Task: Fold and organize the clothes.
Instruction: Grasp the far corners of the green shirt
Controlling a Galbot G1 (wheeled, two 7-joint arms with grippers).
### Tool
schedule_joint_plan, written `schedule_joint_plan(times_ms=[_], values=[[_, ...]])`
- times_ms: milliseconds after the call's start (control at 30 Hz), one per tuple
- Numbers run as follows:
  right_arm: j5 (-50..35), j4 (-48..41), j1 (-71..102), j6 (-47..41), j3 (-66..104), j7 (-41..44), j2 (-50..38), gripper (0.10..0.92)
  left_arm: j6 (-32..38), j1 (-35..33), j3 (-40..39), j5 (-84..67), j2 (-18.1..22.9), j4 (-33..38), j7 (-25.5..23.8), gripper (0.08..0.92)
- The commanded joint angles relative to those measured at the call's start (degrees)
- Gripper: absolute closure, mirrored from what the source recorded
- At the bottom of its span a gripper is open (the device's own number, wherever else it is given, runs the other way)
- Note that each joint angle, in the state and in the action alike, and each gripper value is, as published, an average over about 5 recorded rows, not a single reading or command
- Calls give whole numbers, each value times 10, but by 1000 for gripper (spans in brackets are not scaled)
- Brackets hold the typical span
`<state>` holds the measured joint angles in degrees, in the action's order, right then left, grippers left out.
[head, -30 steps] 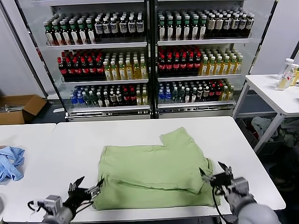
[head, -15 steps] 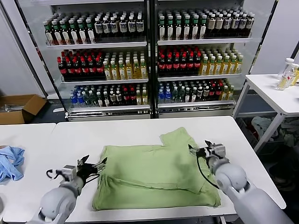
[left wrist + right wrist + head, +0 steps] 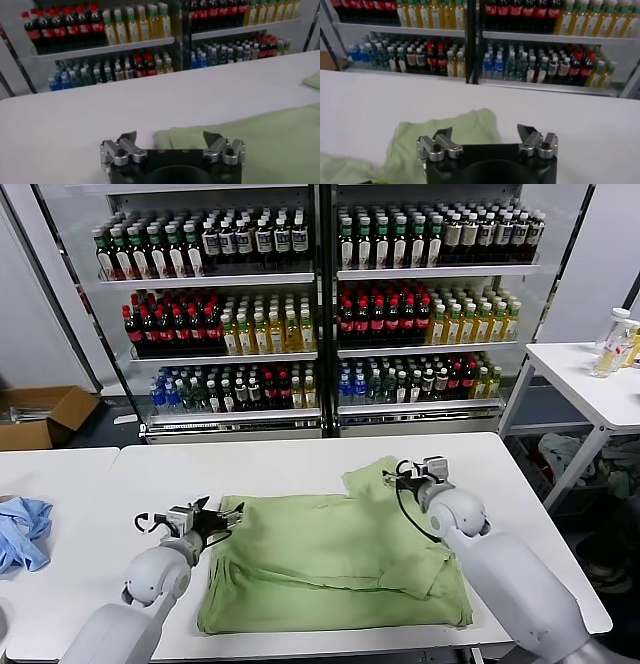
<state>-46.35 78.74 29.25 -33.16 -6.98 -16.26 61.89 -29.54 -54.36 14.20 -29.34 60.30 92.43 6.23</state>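
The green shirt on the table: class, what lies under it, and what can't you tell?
Under the green shirt only the white table shows around its edges. The shirt is folded over itself, so its lower layers and anything beneath them are covered.

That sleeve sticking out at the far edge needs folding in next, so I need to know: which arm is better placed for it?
Right. The right gripper hangs open directly at the protruding sleeve of the green shirt; the left gripper sits at the opposite edge.

We've got both arms stretched forward, left hand (image 3: pixel 222 517) and right hand (image 3: pixel 400 475) spread wide, gripping nothing.
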Motion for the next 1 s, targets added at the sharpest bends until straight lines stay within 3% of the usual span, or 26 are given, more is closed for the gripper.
schedule_joint_plan(times_ms=[33, 167, 333, 833, 1000], values=[[-10, -67, -44, -1, -25, 1, 27, 203, -2, 40, -29, -3, 5, -38, -2, 177], [-10, -81, -47, -1, -26, 0, 29, 203, -4, 32, -30, -4, 7, -33, -4, 204], [-15, -86, -47, -1, -26, 1, 30, 250, -7, 23, -29, -8, 10, -29, -9, 337], [-49, -69, -32, 0, -25, 6, 23, 666, 8, -9, -12, -33, 11, 0, -26, 788], [-47, -57, -23, 2, -17, 7, 22, 805, 36, -20, -2, -63, 9, 15, -30, 899]])
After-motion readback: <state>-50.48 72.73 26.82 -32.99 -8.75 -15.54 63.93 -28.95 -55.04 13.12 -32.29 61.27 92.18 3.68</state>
